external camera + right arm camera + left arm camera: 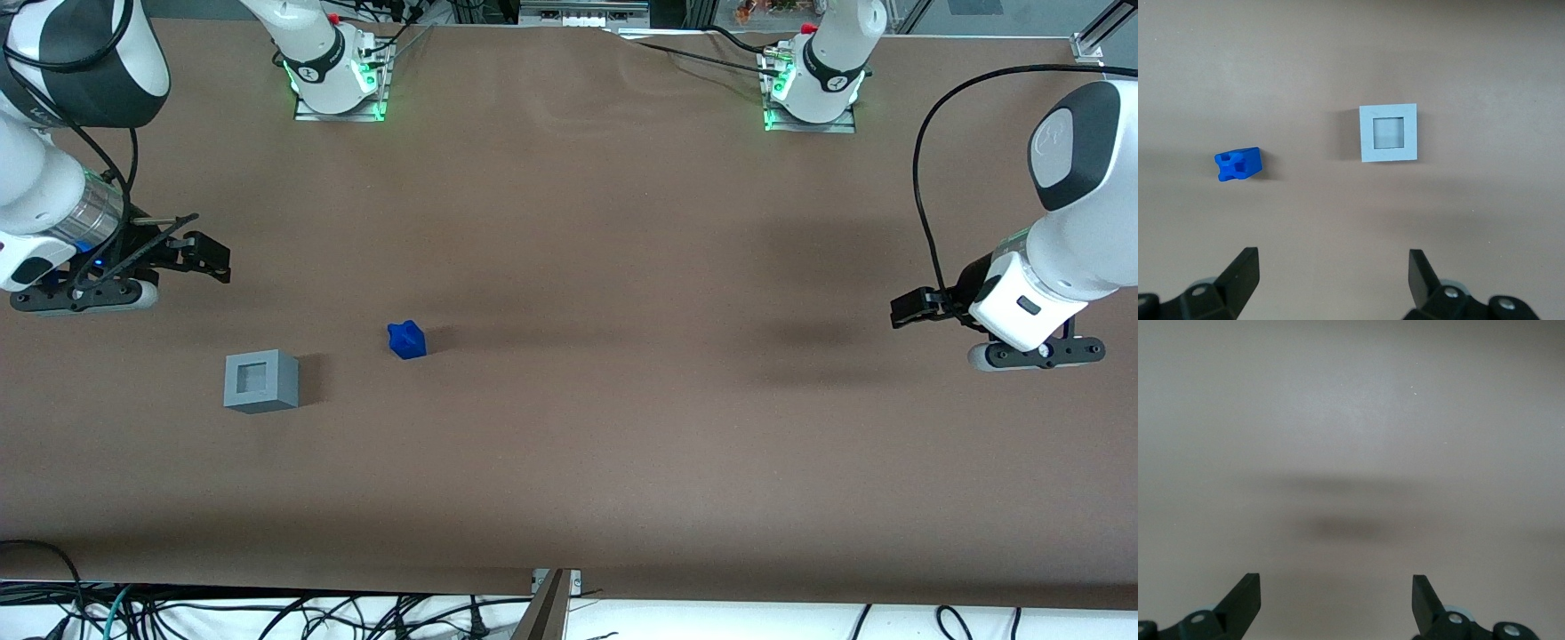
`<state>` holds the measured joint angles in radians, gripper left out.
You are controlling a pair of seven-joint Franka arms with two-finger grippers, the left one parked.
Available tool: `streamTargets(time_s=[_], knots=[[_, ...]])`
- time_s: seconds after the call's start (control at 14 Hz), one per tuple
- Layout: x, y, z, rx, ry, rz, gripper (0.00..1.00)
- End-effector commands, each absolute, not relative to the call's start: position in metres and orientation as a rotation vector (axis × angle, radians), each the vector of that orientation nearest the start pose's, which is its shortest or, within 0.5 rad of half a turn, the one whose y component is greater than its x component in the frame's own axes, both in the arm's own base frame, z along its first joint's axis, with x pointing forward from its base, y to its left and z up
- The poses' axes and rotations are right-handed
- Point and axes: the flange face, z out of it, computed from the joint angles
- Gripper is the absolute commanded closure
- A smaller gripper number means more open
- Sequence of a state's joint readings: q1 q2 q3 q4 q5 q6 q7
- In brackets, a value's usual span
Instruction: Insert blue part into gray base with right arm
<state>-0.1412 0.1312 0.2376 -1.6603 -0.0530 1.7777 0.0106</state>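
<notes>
The blue part [407,340] lies on the brown table, a small bright-blue block with a notched top, also seen in the right wrist view [1238,164]. The gray base [260,380] stands a short way from it toward the working arm's end, slightly nearer the front camera; its square recess [1389,132] faces up and holds nothing. My right gripper [206,258] hovers above the table at the working arm's end, farther from the front camera than both objects. It [1333,267] is open, with only bare table between its fingers [1243,272].
The brown table cover [622,267] fills most of the view, with a few wrinkles near the arm bases [338,84]. Cables hang along the table's front edge [267,613]. A metal bracket [551,604] sits at the middle of that edge.
</notes>
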Motion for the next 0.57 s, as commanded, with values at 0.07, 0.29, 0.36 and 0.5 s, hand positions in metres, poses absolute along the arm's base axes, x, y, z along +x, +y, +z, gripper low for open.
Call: streamTargets(time_s=[0.07, 0.29, 0.36, 0.5], knots=[[0.5936, 0.0449, 0.533, -3.146, -0.165, 0.09, 0.01], [0.5969, 0.045, 0.5377, -3.15, -0.176, 0.068, 0.01], [0.597, 0.0448, 0.5384, -3.15, -0.193, 0.066, 0.01], [0.5971, 0.0438, 0.5384, -3.151, -0.198, 0.066, 0.01]])
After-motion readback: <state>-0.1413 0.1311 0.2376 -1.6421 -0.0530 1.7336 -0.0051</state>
